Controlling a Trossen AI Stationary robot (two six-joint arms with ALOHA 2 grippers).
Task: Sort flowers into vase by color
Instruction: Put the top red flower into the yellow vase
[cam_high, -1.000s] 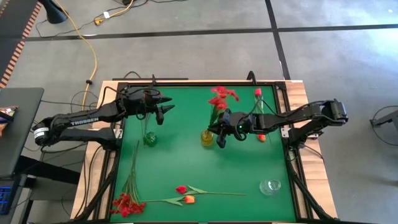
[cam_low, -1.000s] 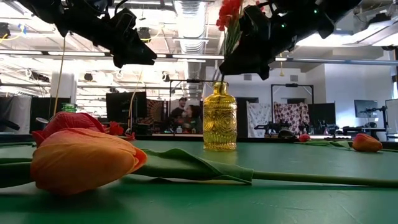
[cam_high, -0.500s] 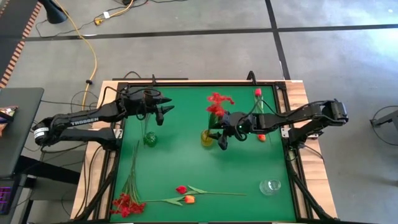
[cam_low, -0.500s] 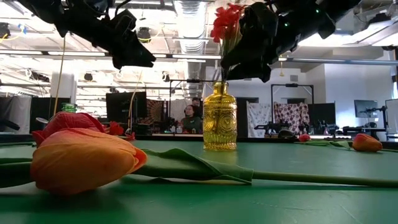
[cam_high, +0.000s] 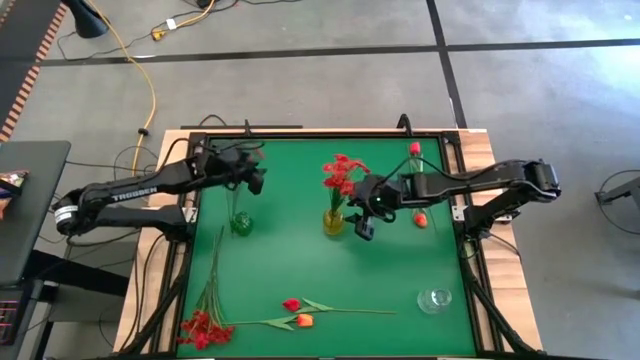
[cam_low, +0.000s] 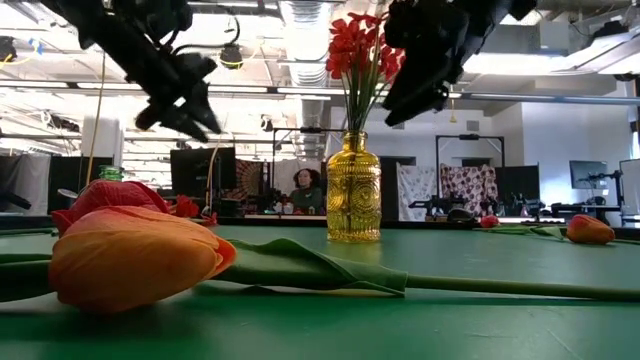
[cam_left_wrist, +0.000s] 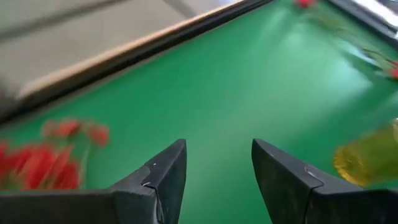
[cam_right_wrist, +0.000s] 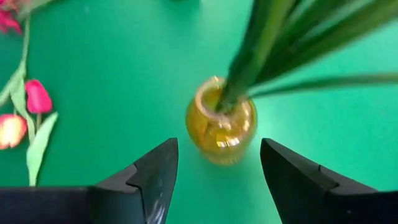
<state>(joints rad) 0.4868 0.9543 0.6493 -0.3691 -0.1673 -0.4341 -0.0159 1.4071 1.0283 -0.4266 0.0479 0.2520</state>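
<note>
On the green felt table (cam_high: 300, 270), going from left to right, the left gripper (cam_high: 255, 180) hangs over the far-left part of the surface with its two dark fingers (cam_left_wrist: 163, 180) spread apart and nothing between them. Just in front of it stands a small green glass vase (cam_high: 241, 222), and nearer the front edge lies a bunch of small red blossoms on long thin green stems (cam_high: 203, 328), the stems slanting up toward that vase. Beside the bunch lie a red-pink tulip bud (cam_high: 291, 304) and an orange tulip (cam_high: 304, 321), their green stems and leaves running in opposite directions across the felt; the low view shows the orange tulip (cam_low: 135, 262) lying flat with the red bud touching behind it. At mid-table a ribbed amber glass bottle vase (cam_low: 353, 190) stands upright, holding a second bunch of small red blossoms (cam_low: 355, 45) on upright green stems. The right gripper (cam_high: 364, 226) hovers just beside this vase, fingers (cam_right_wrist: 149, 177) wide apart, empty. Farther right lie another red bud (cam_high: 414, 148), an orange tulip head (cam_high: 421, 221), and a clear glass vase (cam_high: 434, 299) near the front right corner.
</note>
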